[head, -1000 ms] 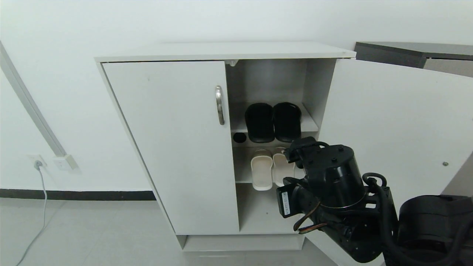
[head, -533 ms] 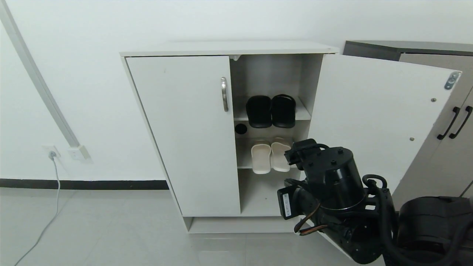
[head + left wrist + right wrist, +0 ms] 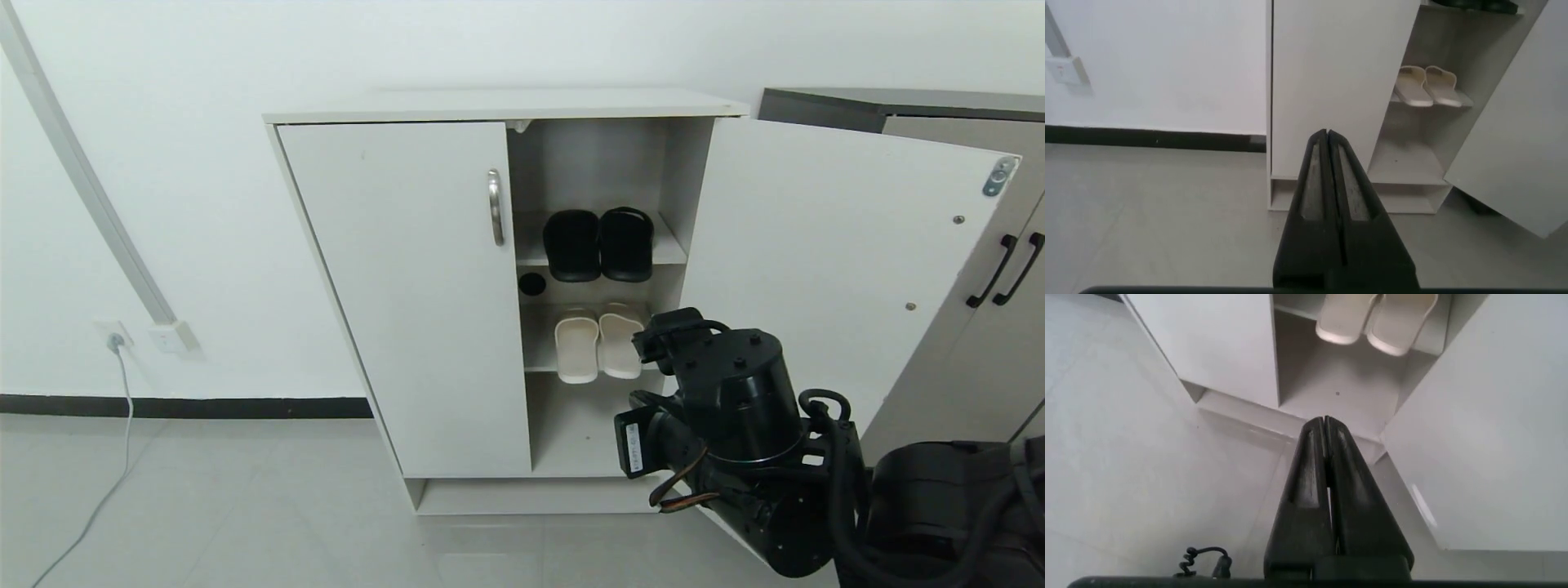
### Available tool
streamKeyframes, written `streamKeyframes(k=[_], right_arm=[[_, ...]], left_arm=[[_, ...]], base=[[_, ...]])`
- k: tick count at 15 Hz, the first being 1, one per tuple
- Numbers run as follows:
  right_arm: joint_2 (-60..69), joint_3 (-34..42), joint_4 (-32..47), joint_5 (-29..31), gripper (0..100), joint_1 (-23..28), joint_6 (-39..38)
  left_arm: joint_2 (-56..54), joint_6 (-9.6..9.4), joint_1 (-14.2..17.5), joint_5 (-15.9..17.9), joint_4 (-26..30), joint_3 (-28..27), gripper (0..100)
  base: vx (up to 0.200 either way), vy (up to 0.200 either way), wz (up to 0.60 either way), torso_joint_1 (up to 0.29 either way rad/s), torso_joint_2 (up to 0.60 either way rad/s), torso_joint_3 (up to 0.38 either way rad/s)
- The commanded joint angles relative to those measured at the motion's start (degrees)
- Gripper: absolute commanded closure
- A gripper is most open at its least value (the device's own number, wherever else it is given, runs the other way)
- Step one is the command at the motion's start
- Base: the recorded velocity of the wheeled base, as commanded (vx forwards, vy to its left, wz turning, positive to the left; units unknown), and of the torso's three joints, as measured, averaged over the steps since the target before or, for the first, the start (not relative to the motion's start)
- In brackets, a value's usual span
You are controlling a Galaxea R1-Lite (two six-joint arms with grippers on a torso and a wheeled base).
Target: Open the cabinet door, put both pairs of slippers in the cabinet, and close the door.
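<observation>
The white two-door cabinet (image 3: 506, 104) is seen against the wall, its right door (image 3: 816, 245) swung wide open and its left door (image 3: 408, 286), fitted with a silver metal handle (image 3: 495, 207), shut. A pair of black slippers (image 3: 598, 243) is set on the upper shelf; a pair of cream slippers (image 3: 598, 345) is set on the shelf below. The left gripper (image 3: 1327, 137) is clenched on nothing, held above the grey tiled floor (image 3: 1151, 212). The right gripper (image 3: 1324, 425) is likewise clenched and empty — held low beside the open door.

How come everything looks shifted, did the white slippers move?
No. The white slippers lie on the same middle shelf, side by side below the black slippers, as before. The whole cabinet shifted in view together, so the camera moved.
</observation>
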State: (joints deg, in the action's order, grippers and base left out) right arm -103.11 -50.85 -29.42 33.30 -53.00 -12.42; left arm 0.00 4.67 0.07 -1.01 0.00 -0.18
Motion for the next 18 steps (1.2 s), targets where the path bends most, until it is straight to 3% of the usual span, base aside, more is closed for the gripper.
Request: streamKeyframes(k=[1, 13, 18], right_arm=[[-0.34, 0.49, -0.29, -0.08, 100, 0.01, 0.03], [-1.13, 0.49, -0.29, -0.08, 100, 0.09, 0.03], [-1.13, 0.40, -0.29, -0.08, 100, 0.09, 0.03]], left_arm=[[0.09, -0.01, 0.01, 0.05, 0.00, 0.01, 100], [0.00, -0.01, 0.01, -0.04, 0.00, 0.01, 100], [0.00, -0.01, 0.01, 0.05, 0.00, 0.01, 100]], base=[[0.000, 0.000, 0.00, 0.000, 0.00, 0.000], [0.000, 0.000, 0.00, 0.000, 0.00, 0.000], [0.000, 0.000, 0.00, 0.020, -0.23, -0.293]])
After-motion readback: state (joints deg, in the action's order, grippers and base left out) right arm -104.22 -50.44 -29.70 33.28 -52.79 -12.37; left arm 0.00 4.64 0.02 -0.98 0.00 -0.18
